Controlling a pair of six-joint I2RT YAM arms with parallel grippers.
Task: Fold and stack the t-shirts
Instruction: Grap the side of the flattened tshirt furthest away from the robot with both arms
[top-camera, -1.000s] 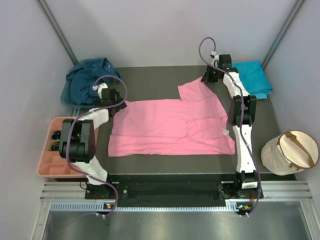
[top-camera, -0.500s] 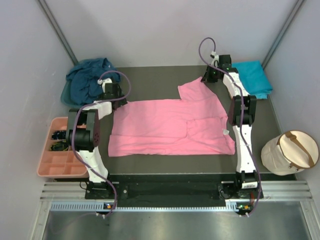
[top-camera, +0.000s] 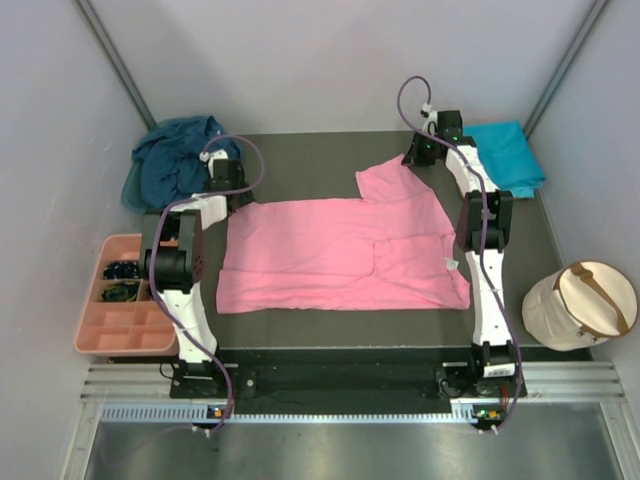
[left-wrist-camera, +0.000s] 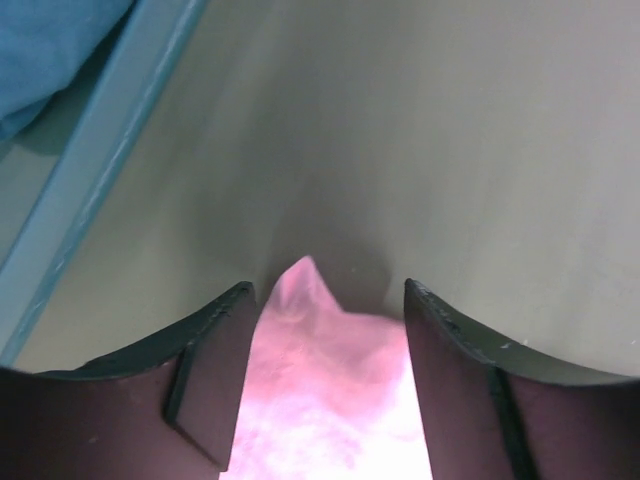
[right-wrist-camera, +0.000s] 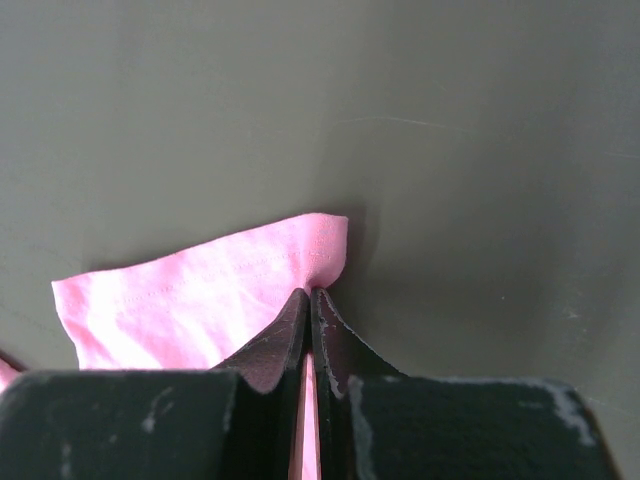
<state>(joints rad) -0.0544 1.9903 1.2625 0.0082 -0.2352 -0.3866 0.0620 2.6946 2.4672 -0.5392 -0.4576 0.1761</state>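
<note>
The top external camera looked down from above the near edge over the whole table (top-camera: 310, 160), while both wrist cameras sat close above it, each facing one far corner of the pink t-shirt (top-camera: 340, 250) seen overhead.

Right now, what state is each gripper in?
Left gripper: open, fingers either side of a pink t-shirt corner, not clamped.
Right gripper: shut on the pink t-shirt's stitched edge.

The left gripper (left-wrist-camera: 326, 300) has slid a little farther back over the counter (top-camera: 300, 160), to the far left corner of the pink shirt (top-camera: 340, 250). Its jaws have come closer together around that corner.
</note>
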